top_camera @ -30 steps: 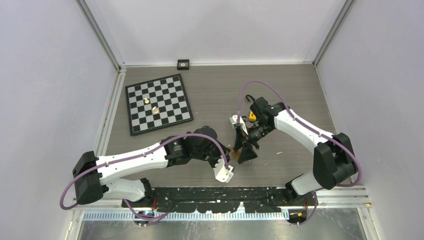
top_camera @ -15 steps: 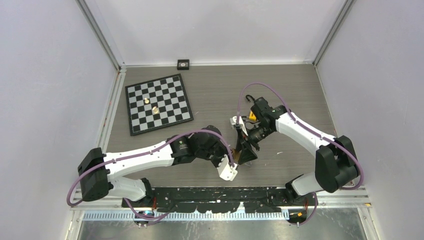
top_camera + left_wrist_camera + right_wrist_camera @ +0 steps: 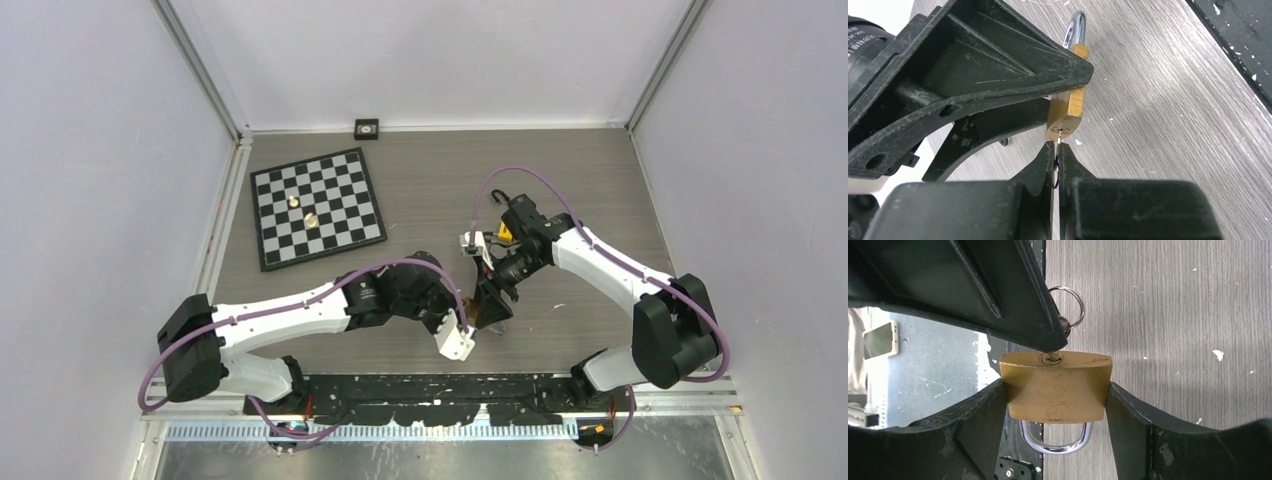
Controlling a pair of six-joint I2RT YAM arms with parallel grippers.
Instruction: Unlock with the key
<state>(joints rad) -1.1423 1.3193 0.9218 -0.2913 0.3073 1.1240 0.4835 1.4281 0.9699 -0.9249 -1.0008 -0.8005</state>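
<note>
Left arm (image 3: 290, 312) low, key (image 3: 1051, 358) in padlock (image 3: 1055, 390)

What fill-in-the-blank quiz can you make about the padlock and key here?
1. The right gripper clamps the brass padlock by its two ____.
2. The left gripper pinches the key, whose tip meets the padlock's ____.
3. The padlock's steel shackle is ____, not sprung open.
Missing words: sides; keyhole; closed.
</note>
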